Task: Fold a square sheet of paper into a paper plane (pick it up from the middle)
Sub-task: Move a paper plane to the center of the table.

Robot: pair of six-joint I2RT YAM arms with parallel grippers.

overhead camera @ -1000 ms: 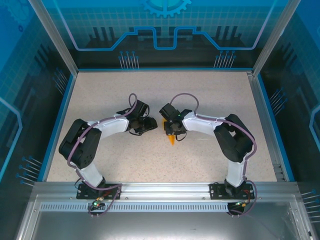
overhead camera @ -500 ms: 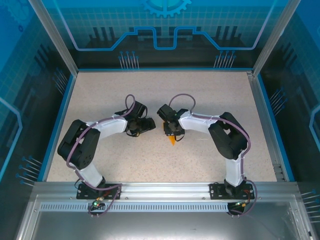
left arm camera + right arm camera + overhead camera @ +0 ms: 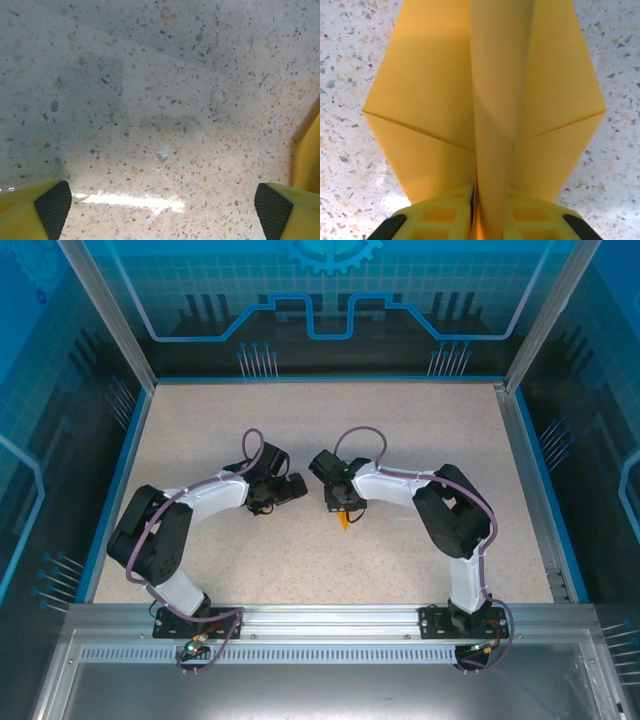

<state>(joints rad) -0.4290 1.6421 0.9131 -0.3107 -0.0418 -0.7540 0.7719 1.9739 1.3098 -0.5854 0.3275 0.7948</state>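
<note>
Matt paper plane [image 3: 420,100], glossy speckled tabletop [image 3: 160,100]

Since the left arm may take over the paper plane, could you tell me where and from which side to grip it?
Probably the raised centre fold of the paper plane, beyond where the right gripper pinches it, coming from above: it stands up between the spread wings, giving the open left gripper two faces.

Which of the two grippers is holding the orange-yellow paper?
The right gripper: its jaws are shut on the centre fold of the paper plane. The left gripper stands open over bare table.
</note>
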